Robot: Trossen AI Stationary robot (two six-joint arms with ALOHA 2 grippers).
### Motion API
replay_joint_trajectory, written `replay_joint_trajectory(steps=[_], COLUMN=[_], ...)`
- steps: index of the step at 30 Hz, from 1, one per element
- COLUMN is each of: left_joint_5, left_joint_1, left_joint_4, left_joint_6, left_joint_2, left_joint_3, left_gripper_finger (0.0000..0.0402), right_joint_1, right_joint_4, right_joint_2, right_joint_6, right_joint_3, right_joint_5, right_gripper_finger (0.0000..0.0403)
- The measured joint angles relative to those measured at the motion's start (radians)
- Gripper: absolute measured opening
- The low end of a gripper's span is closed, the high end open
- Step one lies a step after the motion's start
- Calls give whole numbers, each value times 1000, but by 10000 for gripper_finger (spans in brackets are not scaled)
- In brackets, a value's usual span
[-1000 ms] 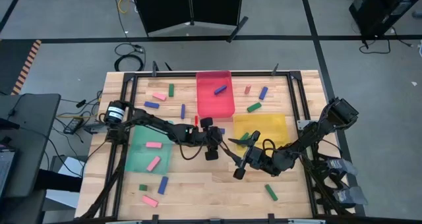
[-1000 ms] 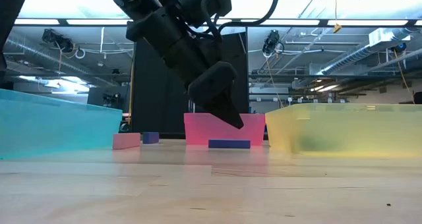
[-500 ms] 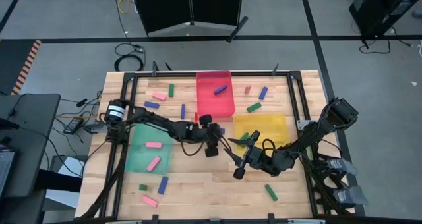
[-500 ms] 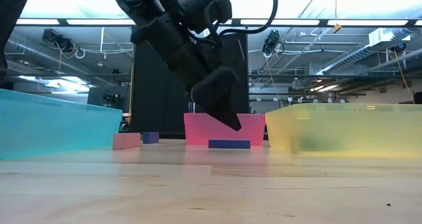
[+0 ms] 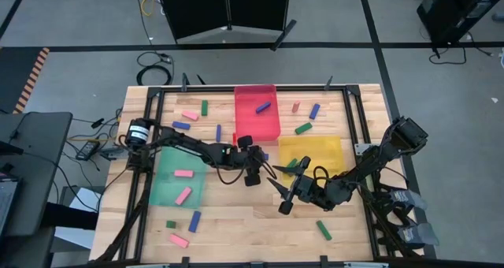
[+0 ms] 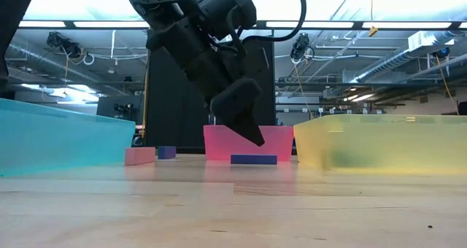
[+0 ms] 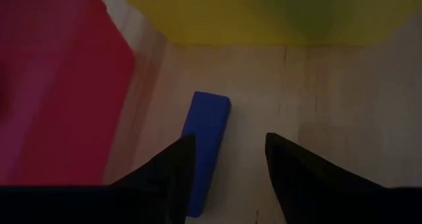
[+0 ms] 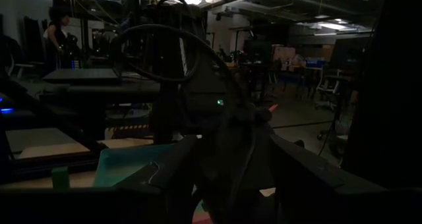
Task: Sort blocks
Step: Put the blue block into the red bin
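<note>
The left gripper [image 7: 227, 159] hangs over a blue block [image 7: 207, 147] on the bare wood beside the red tray [image 5: 257, 120], fingers spread, one tip overlapping the block's edge, nothing pinched yet. In the low view that block [image 6: 254, 159] lies flat in front of the red tray, the left gripper's tips just above it.

By the look of it, the sort has barely started. One blue block [image 5: 262, 107] sits in the red tray. Two pink blocks [image 5: 183, 174] lie in the green tray [image 5: 178, 181], off to the red tray's left and nearer the camera-side edge. Something green shows in the yellow tray [image 5: 312, 151], just right of the red tray.

Plenty is left: loose pink, blue and green blocks sit on the table [image 5: 236, 221] left of the red tray, to its right, and along the front edge.

The right gripper [image 5: 282, 195] waits in front of the yellow tray, fingers apart and empty.
</note>
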Motion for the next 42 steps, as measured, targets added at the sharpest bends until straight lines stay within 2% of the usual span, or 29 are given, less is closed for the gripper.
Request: replay_joint_trajectory(steps=[11,27,42], left_joint_5=[50,94,96], left_joint_1=[12,52,52], left_joint_4=[-4,-34,-41], left_joint_6=[57,57,56], left_joint_2=[0,0,0], left_joint_3=[0,-1,-1], left_gripper_finger=[192,192,192], right_joint_1=[0,0,0], right_joint_4=[0,0,0], right_joint_2=[0,-1,-1], right_joint_6=[0,0,0], right_joint_3=[0,0,0], right_joint_5=[0,0,0], right_gripper_finger=[197,197,197])
